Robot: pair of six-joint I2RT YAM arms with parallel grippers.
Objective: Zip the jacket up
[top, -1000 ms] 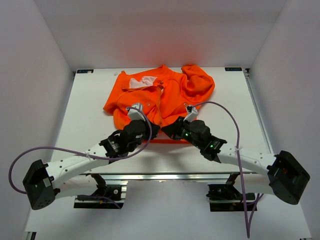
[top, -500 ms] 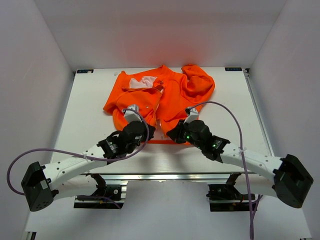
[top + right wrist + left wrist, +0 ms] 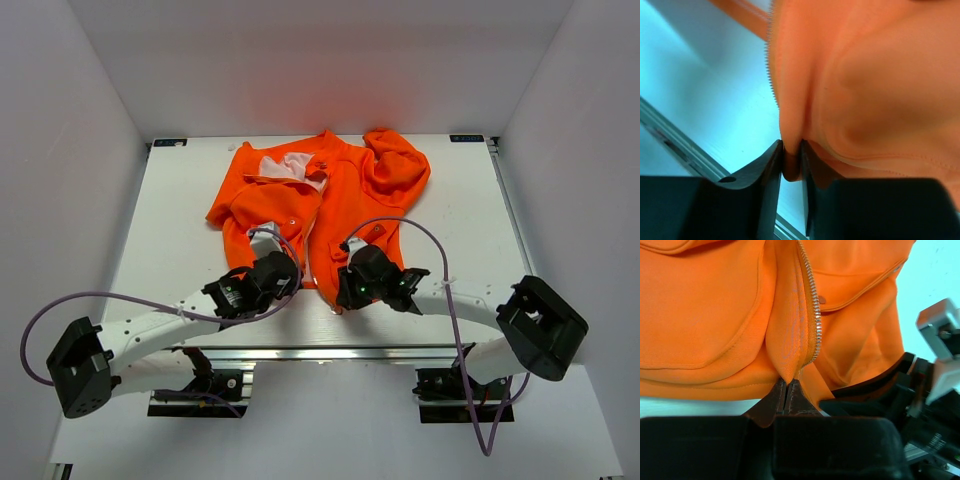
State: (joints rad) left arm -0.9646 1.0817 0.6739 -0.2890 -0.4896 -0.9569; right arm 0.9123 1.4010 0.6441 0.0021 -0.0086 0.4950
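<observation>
The bright orange fabric jacket [image 3: 345,200] lies front-up and unzipped on the white tabletop [image 3: 180,230], toward 12 o'clock. At its 6 o'clock hem, the left fingers [image 3: 775,399] are pinched onto one front edge, just below the silver zipper teeth [image 3: 815,315]. The right fingers [image 3: 769,165] pinch the opposite front edge, near the left pair.

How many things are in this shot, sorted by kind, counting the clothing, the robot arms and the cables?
Jacket: 1
Arms: 2, left arm and right arm
Purple cables: 2, left cable and right cable
Total: 5
</observation>
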